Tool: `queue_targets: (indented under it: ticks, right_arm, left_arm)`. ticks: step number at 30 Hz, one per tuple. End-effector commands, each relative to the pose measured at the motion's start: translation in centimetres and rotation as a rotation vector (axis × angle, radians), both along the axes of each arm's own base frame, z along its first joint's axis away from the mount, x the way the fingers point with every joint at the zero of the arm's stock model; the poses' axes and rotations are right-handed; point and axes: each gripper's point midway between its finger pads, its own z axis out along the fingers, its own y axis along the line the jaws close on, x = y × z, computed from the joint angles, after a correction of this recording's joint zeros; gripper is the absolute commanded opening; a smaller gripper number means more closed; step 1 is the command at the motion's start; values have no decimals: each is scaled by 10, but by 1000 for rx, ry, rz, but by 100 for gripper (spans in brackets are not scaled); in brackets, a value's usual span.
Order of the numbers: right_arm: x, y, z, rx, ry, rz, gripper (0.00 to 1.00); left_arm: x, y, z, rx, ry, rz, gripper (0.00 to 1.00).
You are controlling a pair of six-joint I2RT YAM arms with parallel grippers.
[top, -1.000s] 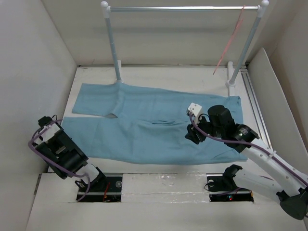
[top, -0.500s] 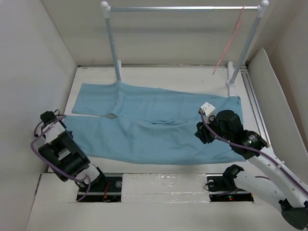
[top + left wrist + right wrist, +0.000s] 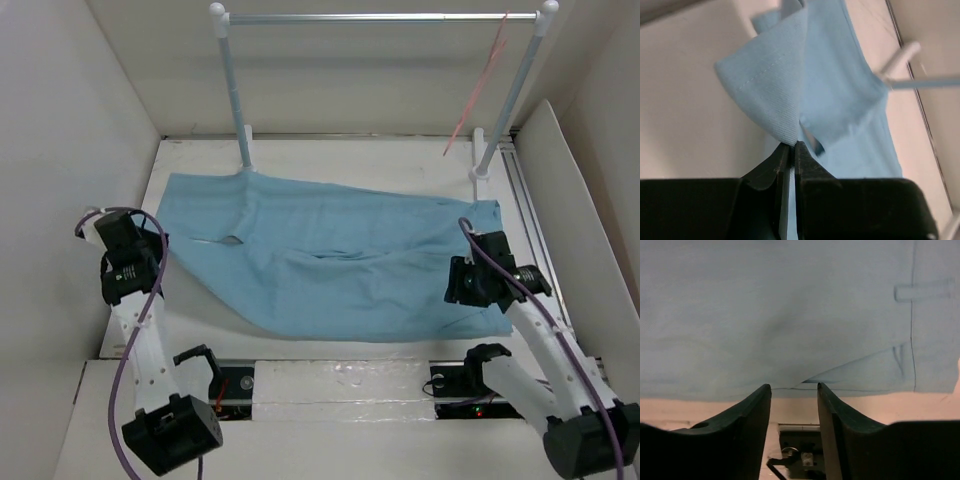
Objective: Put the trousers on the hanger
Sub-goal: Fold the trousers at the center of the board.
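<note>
Both arms have shifted since a second ago: my left has reared up and dragged one leg end of the trousers (image 3: 330, 260) off the bench (image 3: 340, 150), and my right has slid out to the waist end.

Nearest me, my left hand (image 3: 791, 146) is pressed together, pinching the hem, with cloth peaking up from the jaws. My right hand (image 3: 794, 390) is spread at the near edge of the waist, a belt loop just beyond. Whether its fingers touch cloth, I cannot tell.

So the step, as I read it, is getting a second grip. I want the right hand down over that edge fold, closing on both layers and not skimming the top one. The left must hold firm and lift slowly so nothing slips.

Most of the cloth lies flat across the bench. Far back, the hanger (image 3: 480, 85) dangles tilted from the right end of the rail (image 3: 380, 17), well apart from the cloth. It's a long carry, so I should raise both ends evenly.
</note>
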Motion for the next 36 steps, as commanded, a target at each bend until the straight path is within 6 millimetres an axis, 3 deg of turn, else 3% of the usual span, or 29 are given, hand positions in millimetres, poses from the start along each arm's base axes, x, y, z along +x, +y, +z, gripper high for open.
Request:
queue_targets:
  ticks: [1,3,4,5,6,8,10,13,16,19,23,26,30,31,32,33,34,36]
  right_arm:
    - [4,-39,-25,-9,62,-297,49]
    - [25,-64,-23,-36,-5,-414,55]
    - [47,-88,-22,-64,-67,-486,56]
    - [61,-103,-23,-79,-105,-500,60]
    - [81,-107,-23,-22,-143,-467,62]
    - [130,-134,-10,-19,-244,-345,67]
    - [160,-136,6,-75,-294,-162,75]
    - [197,-150,23,-117,-344,-30,84]
    - [228,-167,17,-83,-382,11,91]
    - [248,-187,-6,-29,-344,19,93]
    - [261,-196,-29,49,-318,25,94]
    - [268,-187,-36,104,-336,72,93]
    - [272,-172,-44,197,-356,103,92]
    - [271,-170,-46,212,-354,94,89]
    - [261,-170,-57,229,-331,62,74]
    - [264,-172,-55,220,-346,64,73]
    - [261,-171,-57,226,-342,43,56]
    - [251,-179,-61,187,-333,-17,33]
  left_arm:
    - [9,-46,-1,-97,-67,-154,0]
    - [9,-66,-1,-113,-78,-223,0]
    - [10,-81,-2,-120,-77,-275,0]
    - [10,-81,-1,-118,-81,-276,0]
    - [10,-87,-3,-120,-75,-299,0]
    - [11,-96,-3,-122,-82,-334,0]
    - [11,-107,-5,-131,-85,-371,0]
    - [11,-107,-12,-130,-64,-377,0]
    - [12,-98,-10,-91,-61,-344,0]
    - [10,-85,1,-35,-52,-294,0]
    - [10,-65,14,34,-38,-219,0]
    - [10,-65,12,43,-41,-224,0]
    - [8,-66,-10,33,-10,-233,0]
    - [7,-67,-13,28,-5,-237,0]
    - [7,-68,-19,24,7,-238,0]
    - [7,-68,-19,24,7,-238,0]
    - [7,-67,-21,26,11,-237,0]
    - [9,-66,-18,33,1,-236,0]
